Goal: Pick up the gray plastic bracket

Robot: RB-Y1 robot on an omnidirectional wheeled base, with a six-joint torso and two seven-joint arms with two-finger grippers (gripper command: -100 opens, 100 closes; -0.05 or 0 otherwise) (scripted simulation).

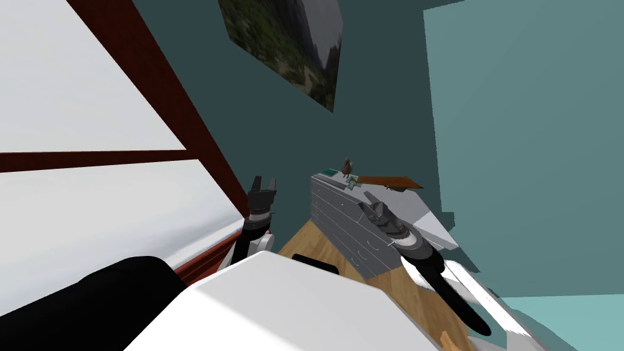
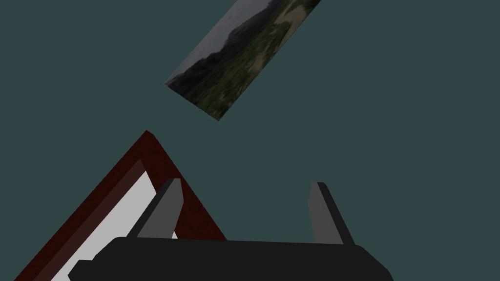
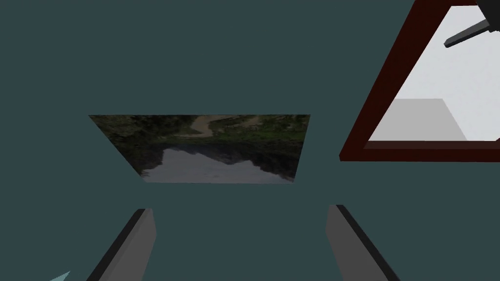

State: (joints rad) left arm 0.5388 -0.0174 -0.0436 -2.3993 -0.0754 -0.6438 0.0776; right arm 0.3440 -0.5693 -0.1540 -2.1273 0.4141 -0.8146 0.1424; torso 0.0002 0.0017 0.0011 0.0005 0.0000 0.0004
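Note:
A grey dresser (image 1: 341, 228) with drawers stands against the dark teal wall, ahead and to my right. On its top lies a small grey-green item (image 1: 352, 183), too small to make out its shape. My right gripper (image 1: 369, 198) hangs over the dresser's front edge, short of that item, and its fingers (image 3: 146, 234) stand open with nothing between them. My left gripper (image 1: 262, 181) is raised left of the dresser, near the window frame. Its fingers (image 2: 168, 205) are also open and empty.
The dresser top also carries a brown figurine (image 1: 347, 165), a teal item (image 1: 329, 172) and a brown board (image 1: 390, 181). A dark red window frame (image 1: 183, 122) runs along the left. A landscape picture (image 1: 286, 42) hangs on the wall. Wooden floor (image 1: 311, 241) shows before the dresser.

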